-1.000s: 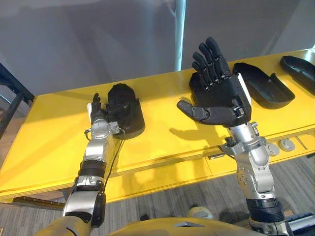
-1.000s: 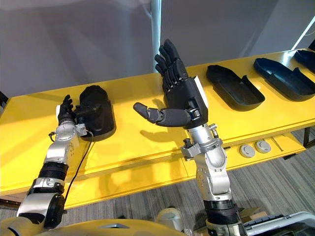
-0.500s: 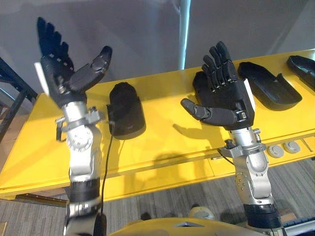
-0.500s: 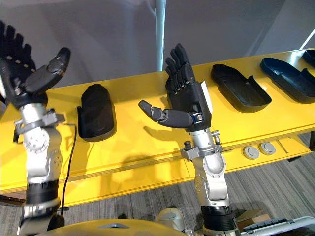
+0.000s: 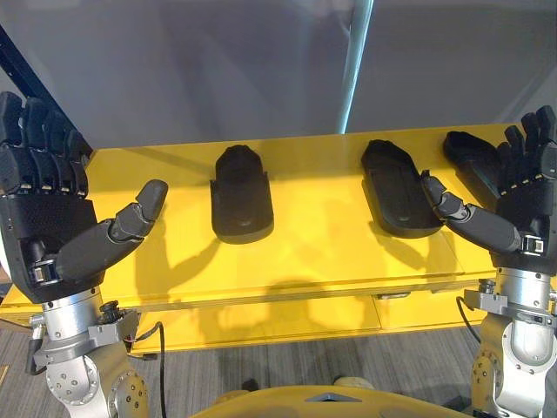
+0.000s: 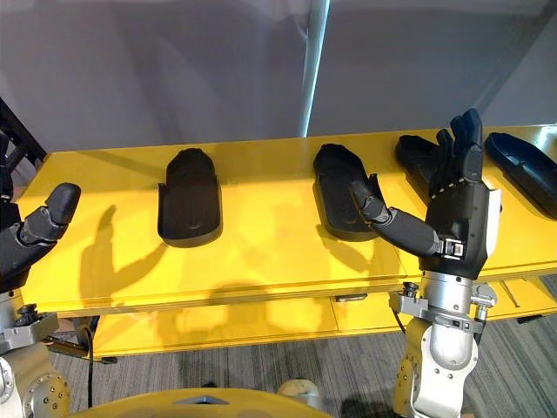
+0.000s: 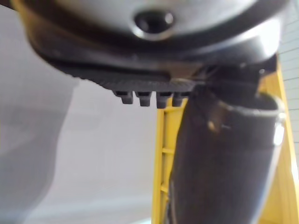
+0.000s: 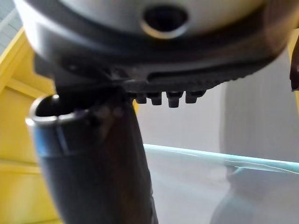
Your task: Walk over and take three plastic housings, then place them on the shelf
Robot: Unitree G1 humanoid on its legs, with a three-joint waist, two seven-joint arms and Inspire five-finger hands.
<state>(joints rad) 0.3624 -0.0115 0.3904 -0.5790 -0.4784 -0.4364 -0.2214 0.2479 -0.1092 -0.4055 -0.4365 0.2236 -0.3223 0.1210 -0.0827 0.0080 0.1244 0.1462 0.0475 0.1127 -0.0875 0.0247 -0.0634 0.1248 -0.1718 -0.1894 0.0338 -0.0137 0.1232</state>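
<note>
Two matte black, elongated, shell-shaped plastic housings, the left housing (image 5: 241, 195) and the middle housing (image 5: 396, 192), lay apart on the yellow tabletop (image 5: 313, 239), long axes running roughly 12 to 6 o'clock with rounded ends toward 12, while the left hand (image 5: 43, 231) and right hand (image 5: 526, 213) were raised at 9 and 3 o'clock, fingers (image 5: 42, 148) straight and spread, holding nothing.

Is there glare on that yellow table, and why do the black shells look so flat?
Left eye view: the yellow table shows a soft sheen, no hard glare; the left housing is matte, with faint highlights. Right eye view: the pale wall strip is the brightest thing.
</note>
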